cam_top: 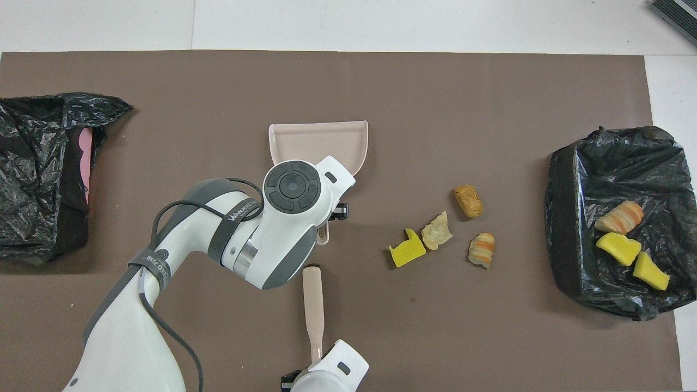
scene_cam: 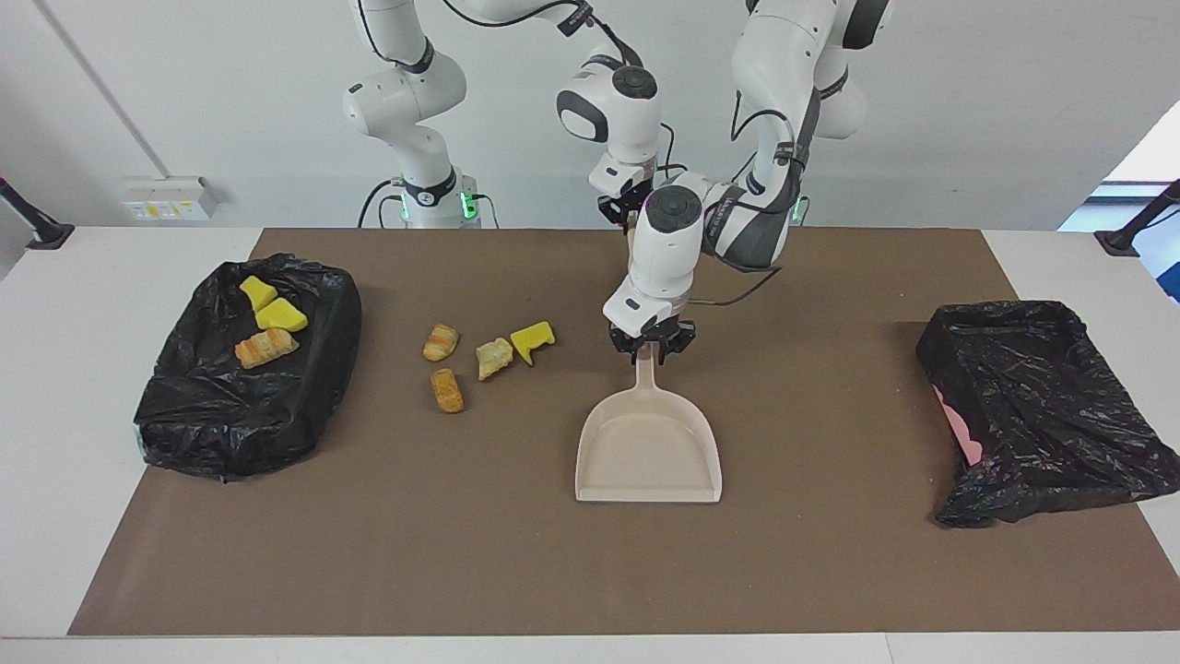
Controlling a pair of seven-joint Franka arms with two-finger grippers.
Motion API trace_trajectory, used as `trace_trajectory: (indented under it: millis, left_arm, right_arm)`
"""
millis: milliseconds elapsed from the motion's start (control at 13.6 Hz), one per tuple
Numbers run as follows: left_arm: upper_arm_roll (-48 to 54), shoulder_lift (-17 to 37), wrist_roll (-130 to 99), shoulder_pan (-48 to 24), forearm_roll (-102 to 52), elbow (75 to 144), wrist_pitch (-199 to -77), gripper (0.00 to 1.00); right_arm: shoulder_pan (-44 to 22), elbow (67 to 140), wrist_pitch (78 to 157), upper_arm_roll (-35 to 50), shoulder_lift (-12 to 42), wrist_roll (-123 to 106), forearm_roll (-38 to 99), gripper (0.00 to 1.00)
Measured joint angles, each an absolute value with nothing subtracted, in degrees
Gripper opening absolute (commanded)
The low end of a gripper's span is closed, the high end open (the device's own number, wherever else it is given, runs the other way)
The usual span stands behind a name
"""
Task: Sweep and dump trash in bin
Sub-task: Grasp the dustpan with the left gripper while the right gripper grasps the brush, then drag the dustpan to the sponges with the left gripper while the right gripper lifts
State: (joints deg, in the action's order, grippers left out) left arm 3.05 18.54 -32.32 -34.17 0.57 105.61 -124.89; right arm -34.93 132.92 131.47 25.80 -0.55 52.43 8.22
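Observation:
The beige dustpan [scene_cam: 648,452] lies flat mid-mat, its handle pointing toward the robots. My left gripper [scene_cam: 650,347] is closing on that handle near its end. In the overhead view the left wrist covers the grip, and only the dustpan [cam_top: 318,139] mouth and the handle's tip show. My right gripper [scene_cam: 630,212] waits nearer the robots, shut on a beige stick handle [cam_top: 313,305]. Several trash pieces lie loose beside the dustpan toward the right arm's end: a yellow sponge bit [scene_cam: 532,341], a pale bread bit [scene_cam: 494,357], a striped roll [scene_cam: 441,342] and a brown chunk [scene_cam: 448,390].
A black-lined bin [scene_cam: 240,415] at the right arm's end holds three more pieces [scene_cam: 267,323]. A second black-lined bin [scene_cam: 1042,406], showing a pink edge, stands at the left arm's end. The brown mat [scene_cam: 830,553] covers the table's middle.

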Motion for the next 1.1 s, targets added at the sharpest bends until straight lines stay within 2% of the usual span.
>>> trace_trajectory:
  millis: [74, 294, 515, 736, 1103]
  left_arm:
    - [3.09, 18.53, -31.95, -34.23, 0.57, 105.79, -124.88, 0.14]
    - [3.08, 18.45, -30.9, -34.25, 0.72, 106.01, -124.79, 0.02]
    - [2.46, 17.49, -25.35, -34.14, 0.88, 105.99, -122.66, 0.0]
    - [1.32, 13.96, -14.96, -32.93, 0.94, 105.95, -116.75, 0.0]
    - [0.45, 10.24, 9.31, -29.26, 2.97, 106.02, -111.48, 0.0]
  right_arm:
    - [-34.89, 132.13, 129.37, 25.63, -0.73, 52.43, 7.88, 0.0]
    - [-33.88, 130.55, 124.08, 25.03, -3.25, 52.34, 7.62, 0.0]
    - [-30.44, 130.26, 115.57, 24.94, -8.49, 49.42, 7.46, 0.0]
    - [-24.5, 130.3, 106.03, 24.77, -15.12, 42.84, 7.43, 0.0]
    - [-11.44, 130.56, 99.25, 24.58, -20.75, 33.72, 2.34, 0.0]
